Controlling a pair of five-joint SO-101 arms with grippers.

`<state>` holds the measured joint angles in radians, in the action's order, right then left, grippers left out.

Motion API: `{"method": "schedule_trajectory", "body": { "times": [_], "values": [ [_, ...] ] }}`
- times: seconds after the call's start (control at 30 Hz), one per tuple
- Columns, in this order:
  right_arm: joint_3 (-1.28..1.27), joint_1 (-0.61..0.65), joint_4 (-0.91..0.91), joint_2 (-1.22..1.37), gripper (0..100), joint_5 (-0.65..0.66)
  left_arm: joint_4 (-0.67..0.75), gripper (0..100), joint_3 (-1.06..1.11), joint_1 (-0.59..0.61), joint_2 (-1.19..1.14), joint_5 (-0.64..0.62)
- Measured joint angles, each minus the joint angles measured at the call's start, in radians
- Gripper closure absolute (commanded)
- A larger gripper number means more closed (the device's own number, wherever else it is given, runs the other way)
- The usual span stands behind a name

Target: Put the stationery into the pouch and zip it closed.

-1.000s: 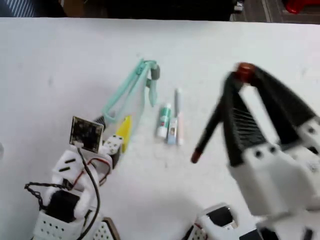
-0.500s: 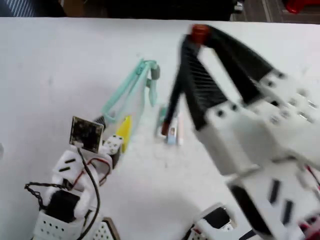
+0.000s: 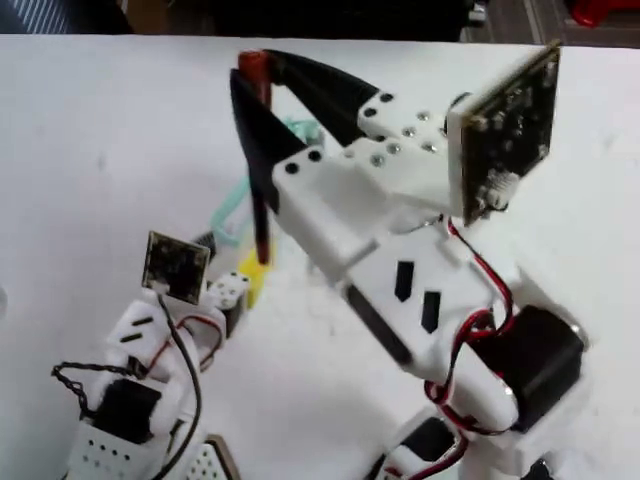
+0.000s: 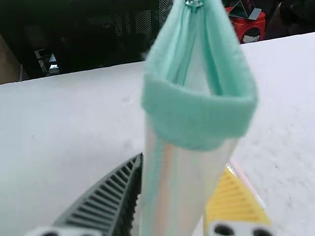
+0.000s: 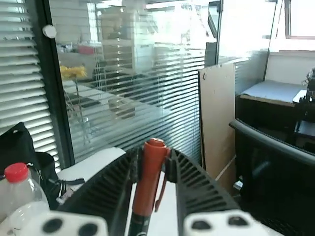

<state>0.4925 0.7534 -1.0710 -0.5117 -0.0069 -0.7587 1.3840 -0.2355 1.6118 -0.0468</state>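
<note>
The left arm stood at the near left corner of the table (image 3: 100, 120). Its wrist view showed the left gripper (image 4: 183, 167) clamped on the pouch (image 4: 197, 113), with one dark ribbed finger (image 4: 110, 201) against one face and one yellow finger (image 4: 231, 201) against the other. The pouch was a clear, iridescent body with a teal fabric edge. It ran from the gripper toward the far edge of the table, with the zip pull (image 4: 193, 4) at its far end. The teal edge was spread into a loop at the near end, so the mouth looked parted rather than zipped. From the high view, parts of the teal edge were seen left of the table's centre, just beyond the yellow finger; the rest of the pouch was covered by the other arm. The right arm crossed from the near right corner to the centre, raised above the surface. The right gripper (image 5: 153, 157) was closed on a pen (image 5: 147, 177) with an orange-red cap, which sat between its two black fingers. In the high view the pen's lower end pointed down beside the yellow finger. Whether it touched the pouch could not be determined. Behind the pen the right wrist view showed slatted blinds (image 5: 123, 73) and a bottle (image 5: 17, 189) with a red cap.
</note>
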Motion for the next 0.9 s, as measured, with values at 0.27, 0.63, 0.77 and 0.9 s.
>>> {"method": "schedule_trajectory", "body": {
  "times": [0.27, 0.63, 0.77, 0.9],
  "values": [
    [-0.255, -0.044, 0.354, 0.006, 98.1, 0.000, 0.000, 80, 0.000, 0.000, 0.000, 0.000],
    [-0.528, -0.095, 0.468, 0.008, 98.1, 0.000, 0.000, 80, 0.000, 0.000, 0.000, 0.000],
    [-0.555, -0.075, 0.404, -0.035, 98.1, 0.000, 0.000, 80, 0.000, 0.000, 0.000, 0.000],
    [-0.555, -0.038, 0.311, -0.109, 97.5, 0.000, 0.000, 80, 0.000, 0.000, 0.000, 0.000]
  ]
}}
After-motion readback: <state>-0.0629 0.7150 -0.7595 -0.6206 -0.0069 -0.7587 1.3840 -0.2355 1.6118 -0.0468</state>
